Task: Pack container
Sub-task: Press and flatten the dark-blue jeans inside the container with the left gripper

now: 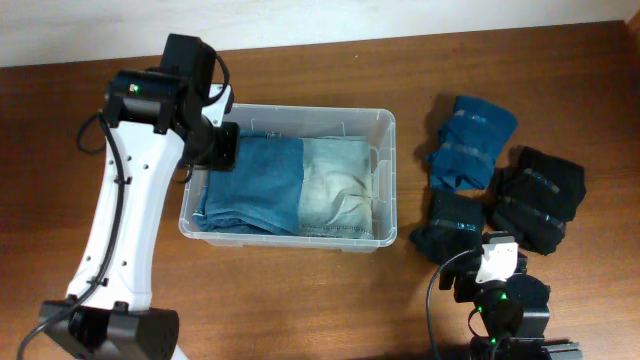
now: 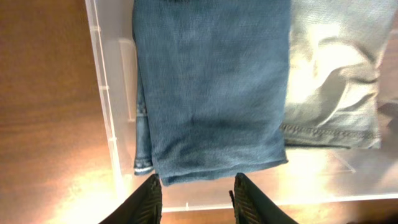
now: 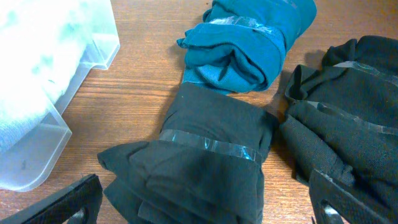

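The clear plastic container (image 1: 385, 180) sits mid-table and holds folded blue jeans (image 1: 250, 180) on the left and a folded pale garment (image 1: 335, 180) on the right. My left gripper (image 1: 222, 148) hovers at the container's left end, open and empty; the left wrist view shows its fingers (image 2: 196, 196) just past the jeans' edge (image 2: 211, 93). My right gripper (image 1: 492, 262) is open at the front right, its fingers (image 3: 205, 205) on either side of a dark taped bundle (image 3: 205, 162). A teal taped bundle (image 3: 242, 43) lies beyond it.
Right of the container lie a teal bundle (image 1: 470, 140), a dark bundle (image 1: 447, 225) and black bundles (image 1: 535, 195). The container's corner (image 3: 56, 81) shows at the left of the right wrist view. Black bundles (image 3: 354, 118) lie to its right. The table is brown wood.
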Robot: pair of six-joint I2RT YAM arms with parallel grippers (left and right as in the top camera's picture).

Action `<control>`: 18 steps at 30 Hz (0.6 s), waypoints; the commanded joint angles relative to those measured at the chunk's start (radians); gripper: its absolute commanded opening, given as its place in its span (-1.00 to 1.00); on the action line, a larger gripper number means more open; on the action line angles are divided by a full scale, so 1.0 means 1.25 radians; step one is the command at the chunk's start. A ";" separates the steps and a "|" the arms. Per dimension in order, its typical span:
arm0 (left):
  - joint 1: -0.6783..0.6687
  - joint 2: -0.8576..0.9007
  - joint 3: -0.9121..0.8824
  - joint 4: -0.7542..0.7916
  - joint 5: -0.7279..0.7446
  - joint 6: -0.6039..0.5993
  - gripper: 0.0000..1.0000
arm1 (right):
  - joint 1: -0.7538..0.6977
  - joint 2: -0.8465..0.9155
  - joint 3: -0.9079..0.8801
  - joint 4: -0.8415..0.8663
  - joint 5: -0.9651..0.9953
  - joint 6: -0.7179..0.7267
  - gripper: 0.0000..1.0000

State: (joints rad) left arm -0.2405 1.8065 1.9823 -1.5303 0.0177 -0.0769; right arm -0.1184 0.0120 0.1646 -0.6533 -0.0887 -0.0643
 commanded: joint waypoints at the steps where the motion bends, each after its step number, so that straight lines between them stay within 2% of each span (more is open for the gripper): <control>1: -0.003 0.024 -0.102 0.017 -0.017 -0.010 -0.24 | -0.005 -0.007 -0.005 0.000 -0.007 -0.005 0.97; 6: -0.003 0.024 -0.333 0.170 -0.017 -0.013 -0.24 | -0.005 -0.007 -0.005 0.000 -0.007 -0.005 0.97; 12: 0.016 0.024 -0.595 0.398 -0.012 -0.037 -0.14 | -0.005 -0.007 -0.005 0.000 -0.007 -0.005 0.96; 14: 0.029 0.024 -0.634 0.435 -0.004 -0.037 -0.14 | -0.005 -0.007 -0.005 0.000 -0.007 -0.005 0.97; 18: 0.045 0.018 -0.613 0.423 0.026 -0.037 -0.15 | -0.005 -0.007 -0.005 0.000 -0.007 -0.005 0.97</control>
State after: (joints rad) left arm -0.2012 1.7687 1.2633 -0.9783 0.0383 -0.1104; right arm -0.1184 0.0120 0.1646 -0.6533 -0.0887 -0.0643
